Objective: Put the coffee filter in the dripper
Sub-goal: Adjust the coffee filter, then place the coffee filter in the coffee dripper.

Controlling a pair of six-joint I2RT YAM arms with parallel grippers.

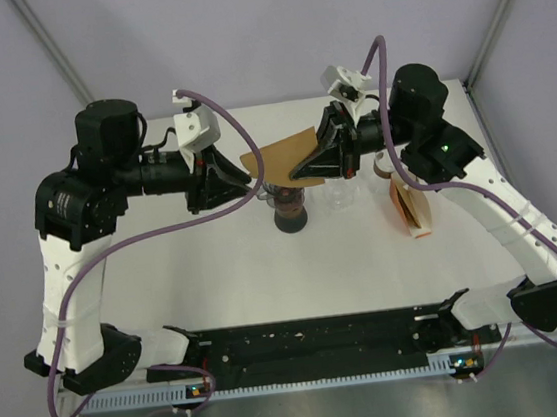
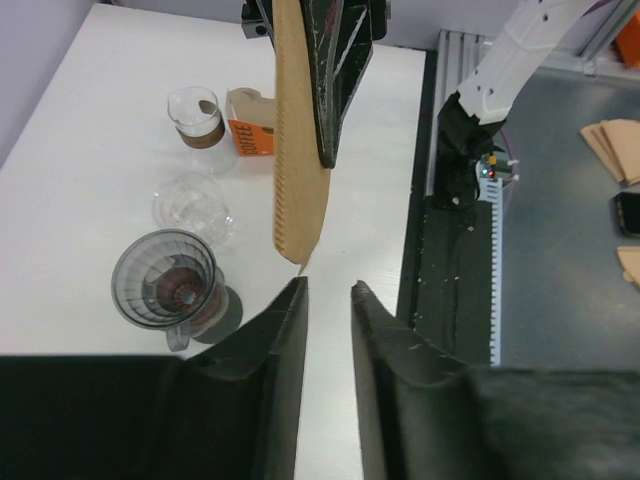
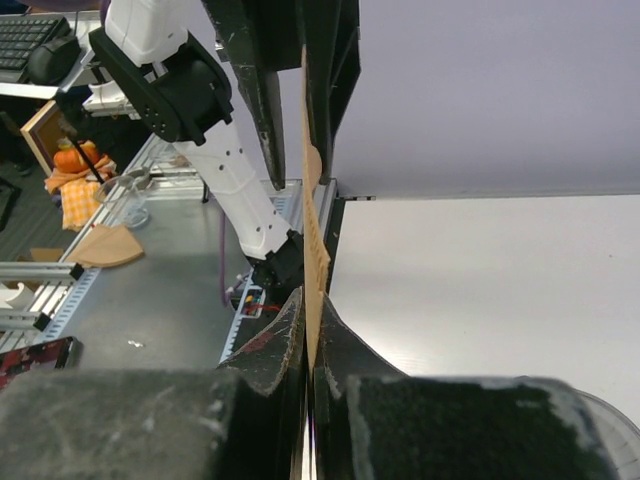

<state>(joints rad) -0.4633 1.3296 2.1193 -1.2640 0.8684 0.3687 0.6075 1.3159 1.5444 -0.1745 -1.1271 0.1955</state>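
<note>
the right gripper [image 3: 312, 305] is pinching the coffee filter [image 1: 288, 155] between closed jaws, holding it edge-on so its long axis is running top to bottom in the left wrist picture. the left gripper [image 2: 328, 298] is waiting with jaws apart, the filter's lower tip just at its gap, unclamped. the dripper [image 2: 165, 272] is sitting at lower left there, and just below the filter in the top view. the right arm, already gripping, is probably the one to lower it.

A robotics lab: white table [image 1: 216, 276], aluminium framing [image 1: 51, 48] (keyboard [image 3: 20, 28] beyond).
</note>
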